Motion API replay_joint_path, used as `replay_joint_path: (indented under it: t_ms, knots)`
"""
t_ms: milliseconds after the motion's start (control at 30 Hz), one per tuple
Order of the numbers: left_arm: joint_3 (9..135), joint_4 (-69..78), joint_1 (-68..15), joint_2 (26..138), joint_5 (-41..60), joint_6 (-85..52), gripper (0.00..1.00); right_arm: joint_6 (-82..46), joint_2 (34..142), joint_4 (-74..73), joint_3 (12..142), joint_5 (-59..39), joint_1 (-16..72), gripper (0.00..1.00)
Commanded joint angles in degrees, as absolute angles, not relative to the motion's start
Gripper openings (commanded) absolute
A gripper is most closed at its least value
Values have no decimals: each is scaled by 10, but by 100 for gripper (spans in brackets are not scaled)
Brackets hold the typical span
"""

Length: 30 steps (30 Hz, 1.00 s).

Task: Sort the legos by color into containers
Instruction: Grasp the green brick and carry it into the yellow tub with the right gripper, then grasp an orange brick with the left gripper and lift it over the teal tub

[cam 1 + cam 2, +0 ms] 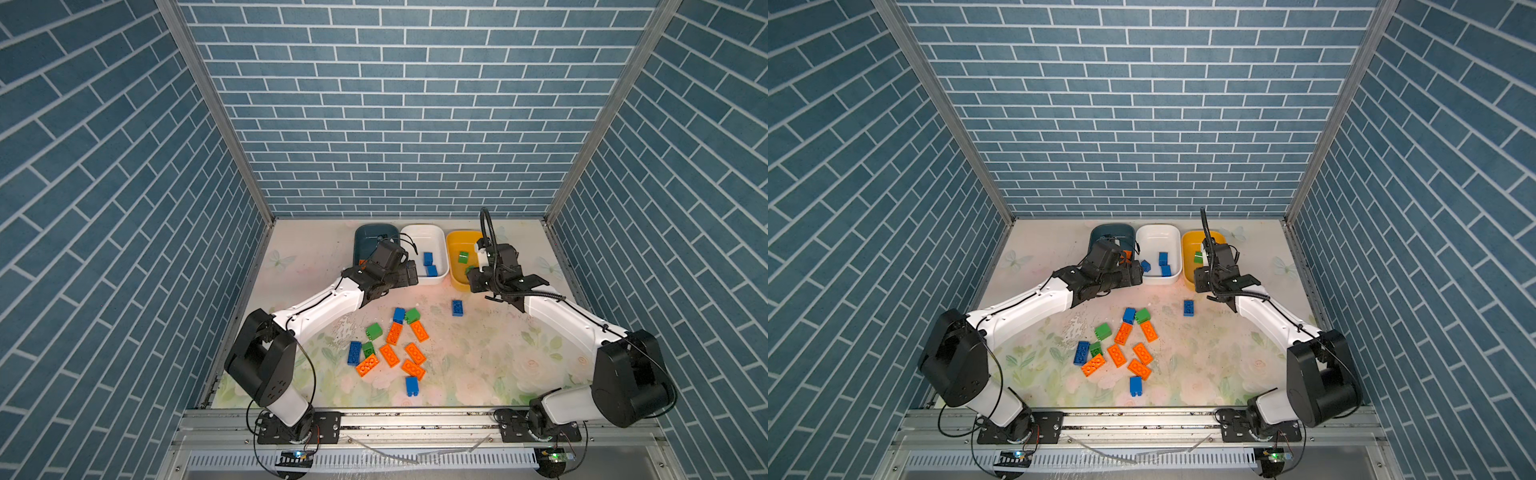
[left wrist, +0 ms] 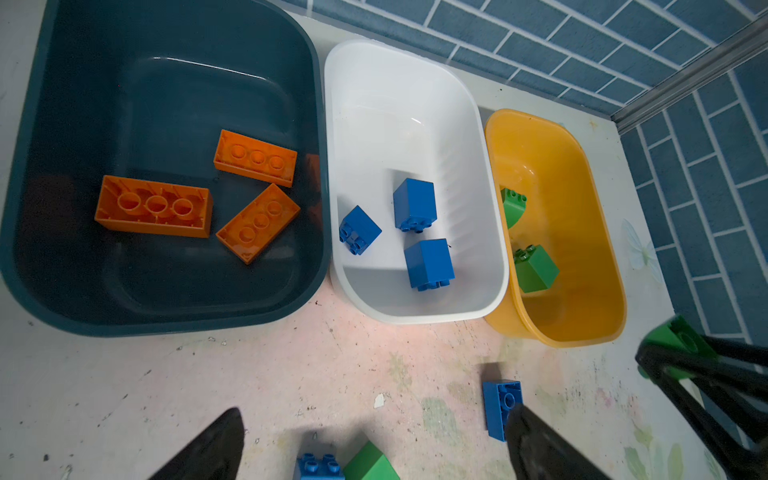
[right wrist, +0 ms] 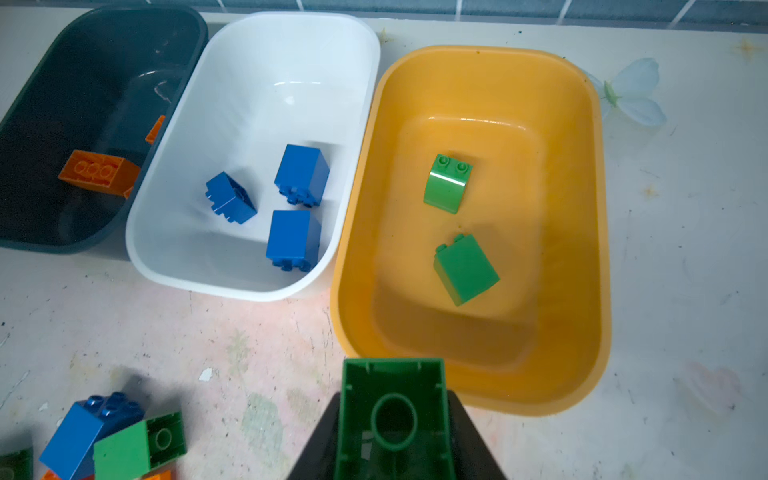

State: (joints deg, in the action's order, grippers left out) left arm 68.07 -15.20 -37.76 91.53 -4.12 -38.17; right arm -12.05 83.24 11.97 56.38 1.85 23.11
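Green brick (image 3: 392, 386): right up at the lens in the right wrist view, hollow underside facing us, pinched between two black fingers.
Right claw (image 3: 394, 444): clenched on that green brick, carried clear of the table, hovering at the near end of the yellow tub.
Yellow tub (image 3: 582, 249): dead ahead of the claw, long axis running straight away from it, near rim just past the brick. Whether the brick has cleared that rim, I can't tell.
Inside it: two greens, one (image 3: 448, 183) farther back, one (image 3: 465, 270) mid-floor, with bare floor at the near end.
Nearer arm: the right, easily. The drop looks like a short push forward and a release.
In the way: mostly that near rim. The white tub (image 3: 291, 50) sits just beside it on the left arm's side, so drift that way risks the wrong bin.
Left claw (image 2: 374, 411): spread wide, empty, over the table in front of the teal tub (image 2: 166, 41).
Sorted so far: three oranges in teal, three blues in white.
Pile (image 1: 390, 345): mixed bricks mid-table, with a lone blue (image 1: 457, 308) apart, between the pile and the right claw.
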Motion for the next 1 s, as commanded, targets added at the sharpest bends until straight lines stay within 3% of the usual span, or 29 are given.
replay_joint_path:
  t_ms: [0,267,400,467,667,733,967]
  knots:
    - [672,-173,-380,905,-52,-384,99,-102,883,143,621,14,209,31]
    - [665,-206,-380,908,-54,-386,99,-102,1062,180,800,74,175,35]
    - [657,-235,-380,909,-51,-384,99,-110,1107,228,875,91,176,55]
    - [652,-248,-383,911,-52,-382,99,-120,1095,222,870,82,176,66]
    - [651,-295,-406,925,-55,-354,99,-147,1010,177,794,45,176,82]
    - [647,-303,-421,927,-54,-340,99,-160,978,160,764,41,177,99]
    - [613,-297,-434,926,-10,-322,85,-225,865,79,639,71,176,99]
